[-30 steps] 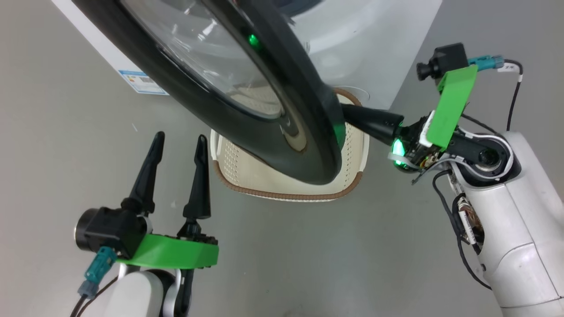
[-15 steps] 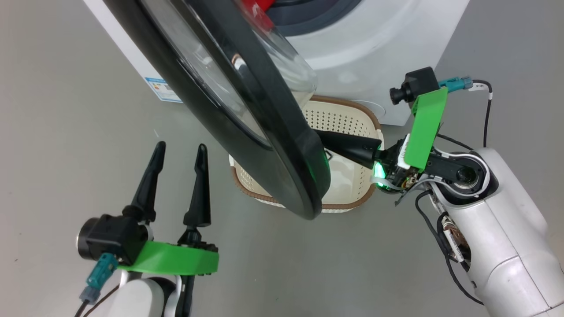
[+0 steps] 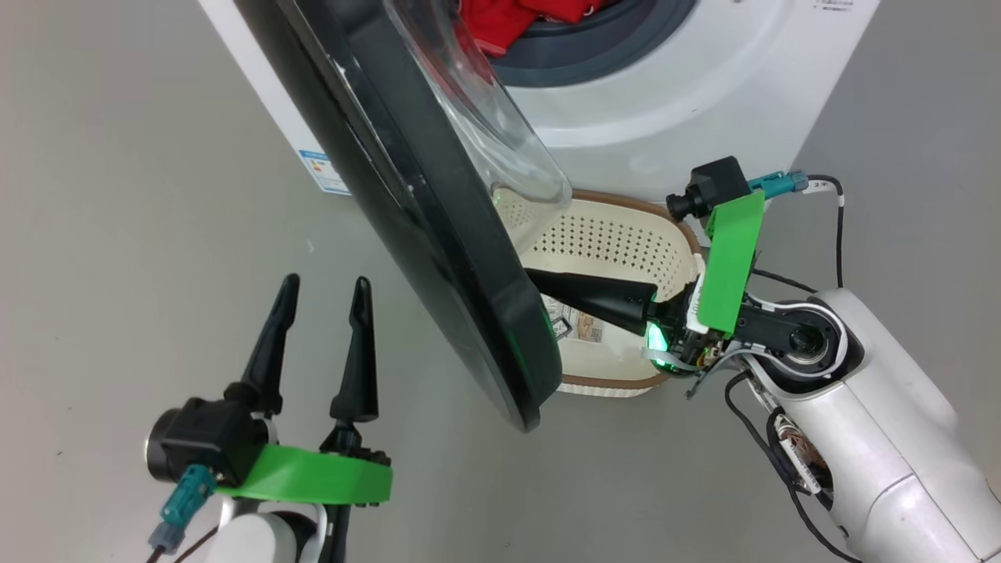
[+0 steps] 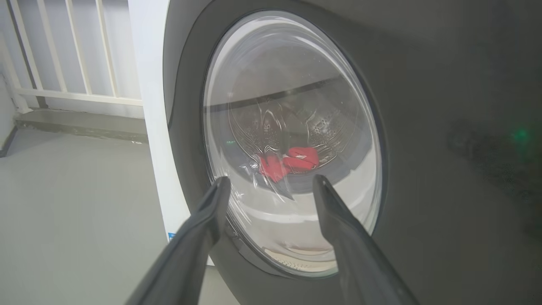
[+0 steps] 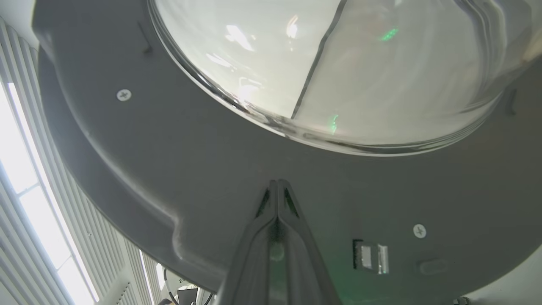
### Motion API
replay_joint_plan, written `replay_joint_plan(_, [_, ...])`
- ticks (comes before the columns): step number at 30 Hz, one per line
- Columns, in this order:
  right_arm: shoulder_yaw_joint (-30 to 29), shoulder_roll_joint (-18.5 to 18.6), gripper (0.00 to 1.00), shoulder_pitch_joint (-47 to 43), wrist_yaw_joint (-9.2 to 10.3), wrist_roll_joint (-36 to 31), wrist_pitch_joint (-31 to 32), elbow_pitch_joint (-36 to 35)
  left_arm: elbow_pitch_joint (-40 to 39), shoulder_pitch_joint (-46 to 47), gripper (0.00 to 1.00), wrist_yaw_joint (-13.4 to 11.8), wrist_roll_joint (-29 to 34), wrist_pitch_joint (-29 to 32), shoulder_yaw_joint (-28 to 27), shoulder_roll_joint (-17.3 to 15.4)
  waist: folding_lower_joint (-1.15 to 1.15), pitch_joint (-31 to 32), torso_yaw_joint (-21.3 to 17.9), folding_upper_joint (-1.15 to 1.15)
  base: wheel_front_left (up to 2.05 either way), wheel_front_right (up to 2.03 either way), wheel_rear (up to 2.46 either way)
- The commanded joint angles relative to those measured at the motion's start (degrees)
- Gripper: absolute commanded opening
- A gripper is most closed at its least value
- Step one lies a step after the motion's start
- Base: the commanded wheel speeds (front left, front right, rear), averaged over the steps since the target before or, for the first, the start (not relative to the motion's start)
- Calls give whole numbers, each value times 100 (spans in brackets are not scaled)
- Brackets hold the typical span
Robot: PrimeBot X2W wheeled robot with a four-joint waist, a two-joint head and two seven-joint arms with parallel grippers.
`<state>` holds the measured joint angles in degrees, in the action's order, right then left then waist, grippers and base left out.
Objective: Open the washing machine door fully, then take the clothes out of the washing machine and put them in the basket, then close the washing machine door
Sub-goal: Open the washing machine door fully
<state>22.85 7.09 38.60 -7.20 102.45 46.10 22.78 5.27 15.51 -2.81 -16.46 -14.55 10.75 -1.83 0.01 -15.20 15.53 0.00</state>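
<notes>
The washing machine door (image 3: pixel 438 258) is swinging wider on its hinge at the robot's left. A second ago it was lying across most of the basket (image 3: pixel 618 234); now it is showing nearly edge-on in the head view, with its free edge still over the basket's left end. The head camera is also shifting, so part of the apparent drift belongs to the view and not to the things. The right gripper (image 5: pixel 277 186) is clenched, with its two fingers pressed together and nothing between them. Its tips are bearing on the grey inner face of the door just below the glass bowl, and it is following the door outward as a pusher. The left gripper (image 3: pixel 325 280) is hanging spread and empty on the door's outer side, apart from it and facing the glass. The clothes (image 3: pixel 508 19) are lying in the mouth of the washing machine (image 3: pixel 704 94), red fabric showing over the grey seal. The basket is standing on the floor (image 3: pixel 117 234) against the machine's lower front edge and is holding no garment. Judgement: the opening step is progressing but is not finished, since the door is not yet folded fully back; the unloading has not begun.
</notes>
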Motion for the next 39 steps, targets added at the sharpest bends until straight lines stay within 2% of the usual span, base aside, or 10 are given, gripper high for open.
replay_joint_plan(1, [143,-94,0,-114,-29,87,-54,-199,-118,-34,100,-58,-66,-45,-154,-105,-1,23,81,0,0,0,0])
replay_joint_plan(16, [1204,467,0,4,-29,981,-616,-456,-112,-135,100,-121,-308,-45,-99,-105,-1,140,617,0,0,0,0])
replay_joint_plan(29, [2414,1132,0,358,-29,1974,-1444,-963,-76,-244,100,-133,-369,-45,-64,-105,-1,281,995,0,0,0,0])
replay_joint_plan(39, [3112,1550,0,643,-29,2476,-2011,-1313,-44,-287,100,-138,-375,-45,-53,-105,-1,325,1070,0,0,0,0])
